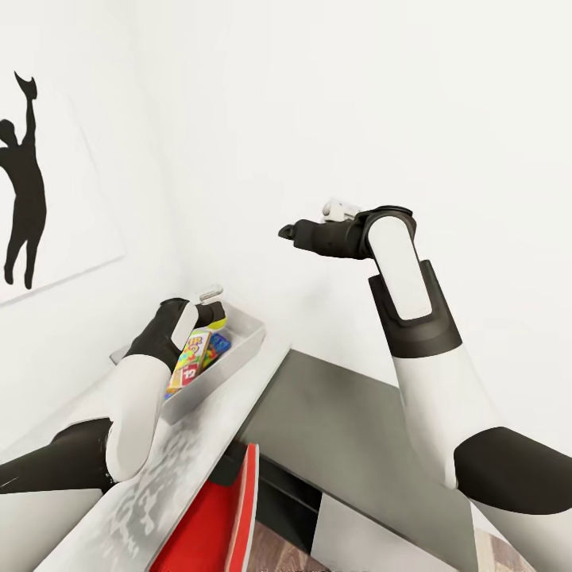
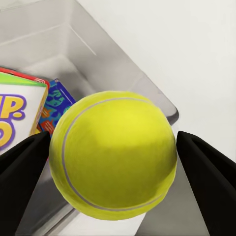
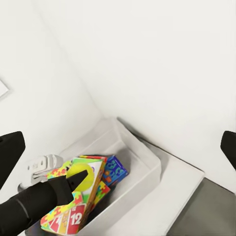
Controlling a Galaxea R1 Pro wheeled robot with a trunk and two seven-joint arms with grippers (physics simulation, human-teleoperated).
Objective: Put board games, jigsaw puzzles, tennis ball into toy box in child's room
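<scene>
My left gripper [image 1: 213, 316] is shut on the yellow-green tennis ball [image 2: 113, 155], holding it just above the light grey toy box [image 1: 248, 338]. Its black fingers [image 2: 19, 167] press the ball from both sides. Below the ball, inside the box, lie the SKIP-BO board game [image 2: 14, 115] and the blue board game [image 2: 55, 104]. The right wrist view looks down on the toy box [image 3: 145, 179], with the ball [image 3: 82, 176], the game boxes and a multicoloured jigsaw puzzle [image 3: 56, 214] in it. My right gripper [image 1: 286, 232] hangs open, high in the air and to the right of the box, with nothing in it.
The toy box stands at the far end of the light grey table [image 1: 159, 477], in the corner of white walls. A lower dark grey cabinet top [image 1: 342, 429] adjoins on the right. A red object [image 1: 238, 508] sits below the table edge. A black silhouette picture [image 1: 24, 199] hangs on the left wall.
</scene>
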